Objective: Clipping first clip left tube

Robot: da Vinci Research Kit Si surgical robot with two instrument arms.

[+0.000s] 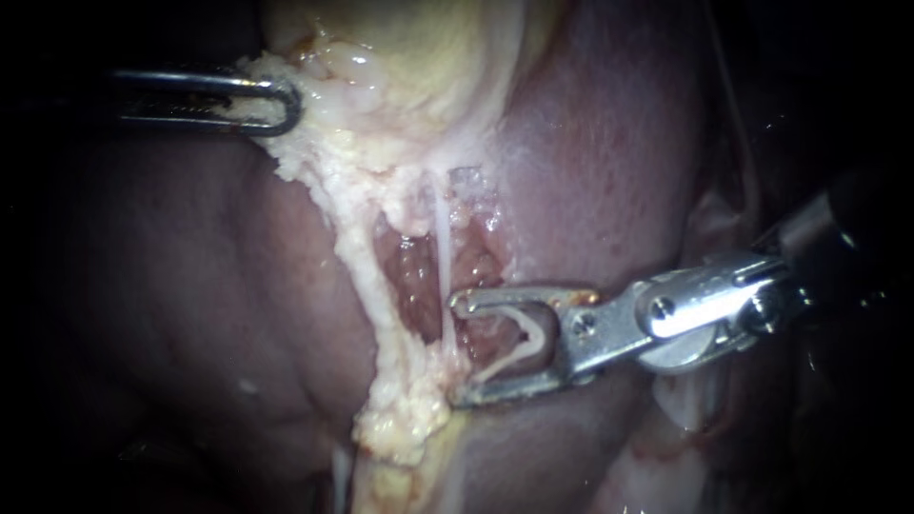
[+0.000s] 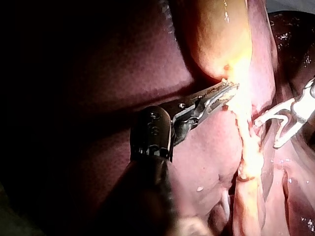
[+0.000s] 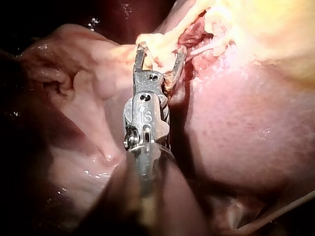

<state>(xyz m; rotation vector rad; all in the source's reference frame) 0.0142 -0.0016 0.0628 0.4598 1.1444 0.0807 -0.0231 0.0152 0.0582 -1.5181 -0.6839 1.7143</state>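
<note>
My right instrument (image 1: pixel 464 350) comes in from the right with its jaws open, and a white clip (image 1: pixel 529 335) lies inside them. Its tips stand at a thin white tube (image 1: pixel 443 249) that runs down from the gallbladder (image 1: pixel 419 57). That tube crosses the mouth of the jaws. A thicker strand coated in fat (image 1: pixel 367 276) runs to the left of the tube, outside the jaws. My left instrument (image 1: pixel 278 101) is shut on pale fatty tissue at the gallbladder's lower end and holds it to the left. The left wrist view shows the same grip (image 2: pixel 224 93).
Dark red liver (image 1: pixel 609 143) surrounds the dissected pocket (image 1: pixel 419 286) behind the tubes. A lump of fat (image 1: pixel 405 419) hangs under the strand. In the right wrist view the open jaws (image 3: pixel 162 49) point into the raw tissue beside the liver (image 3: pixel 236 128).
</note>
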